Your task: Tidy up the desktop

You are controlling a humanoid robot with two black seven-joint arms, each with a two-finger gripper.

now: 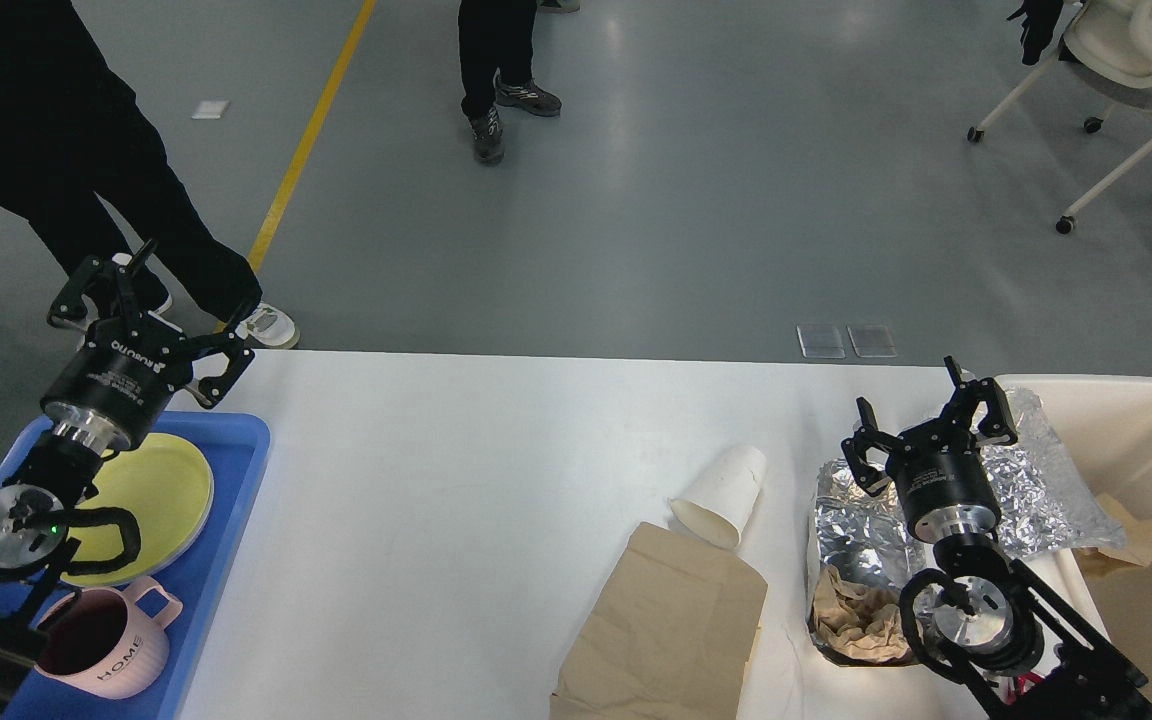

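Here both hands, L (pixel 151 315) & R (pixel 926 425), spread over smooth white desktop (pixel 456 480), crinkled foil (pixel 1026 490) nearby.

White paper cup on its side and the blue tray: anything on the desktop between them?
Head view: nothing. The desktop is bare between the blue tray and the white paper cup. The brown paper bag lies nearer than the cup, not between them.

The desktop (pixel 456 470) is white (rounded far corners), smooth, level.
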